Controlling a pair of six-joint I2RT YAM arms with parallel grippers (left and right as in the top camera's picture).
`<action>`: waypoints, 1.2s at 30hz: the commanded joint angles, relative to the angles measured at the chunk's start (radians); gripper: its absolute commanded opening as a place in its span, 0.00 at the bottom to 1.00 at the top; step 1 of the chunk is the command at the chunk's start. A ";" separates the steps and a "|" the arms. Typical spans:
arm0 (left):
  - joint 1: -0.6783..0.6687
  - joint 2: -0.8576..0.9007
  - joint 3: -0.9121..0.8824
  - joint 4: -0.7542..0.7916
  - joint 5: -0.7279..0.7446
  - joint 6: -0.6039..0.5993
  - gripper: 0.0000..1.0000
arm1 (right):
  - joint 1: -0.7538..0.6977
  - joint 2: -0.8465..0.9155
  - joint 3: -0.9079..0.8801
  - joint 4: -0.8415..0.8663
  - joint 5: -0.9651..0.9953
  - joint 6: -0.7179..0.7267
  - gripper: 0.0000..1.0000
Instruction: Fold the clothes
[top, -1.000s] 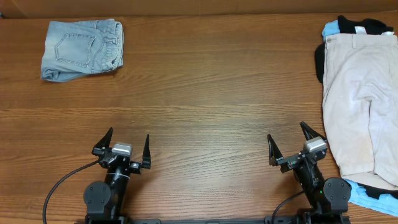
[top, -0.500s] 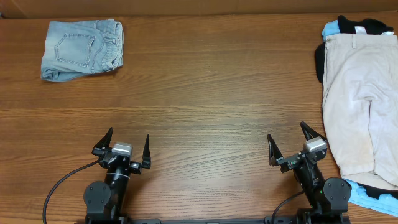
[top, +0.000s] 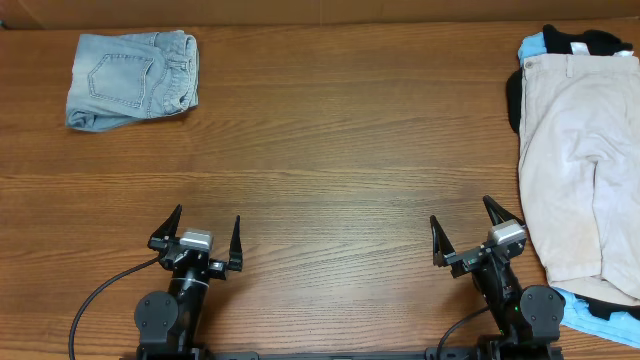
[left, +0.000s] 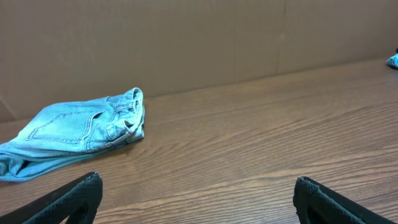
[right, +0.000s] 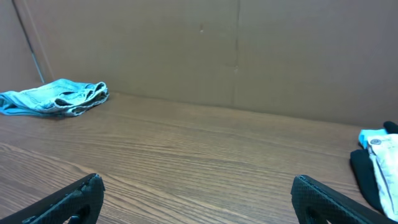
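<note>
Large beige khaki shorts (top: 580, 160) lie spread at the table's right edge, on top of a black garment (top: 585, 42) and a pale-blue garment (top: 595, 318). Folded light-blue denim shorts (top: 132, 78) lie at the far left; they also show in the left wrist view (left: 78, 127) and the right wrist view (right: 56, 98). My left gripper (top: 198, 238) is open and empty near the front edge. My right gripper (top: 465, 232) is open and empty, just left of the khaki shorts' lower hem. The pile's edge shows in the right wrist view (right: 376, 155).
The wooden table (top: 340, 150) spans the whole view. A brown cardboard wall (right: 236, 50) stands behind the table's far edge. Black cables run from both arm bases at the front edge.
</note>
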 joint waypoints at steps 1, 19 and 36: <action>-0.006 -0.010 -0.005 -0.001 -0.023 -0.010 1.00 | 0.005 -0.012 -0.011 0.005 0.026 0.003 1.00; -0.006 -0.010 -0.005 -0.005 -0.074 0.006 1.00 | 0.005 -0.012 -0.011 0.053 0.022 0.004 1.00; -0.006 -0.010 0.128 0.045 -0.063 -0.076 1.00 | 0.005 -0.012 0.020 0.412 0.023 0.166 1.00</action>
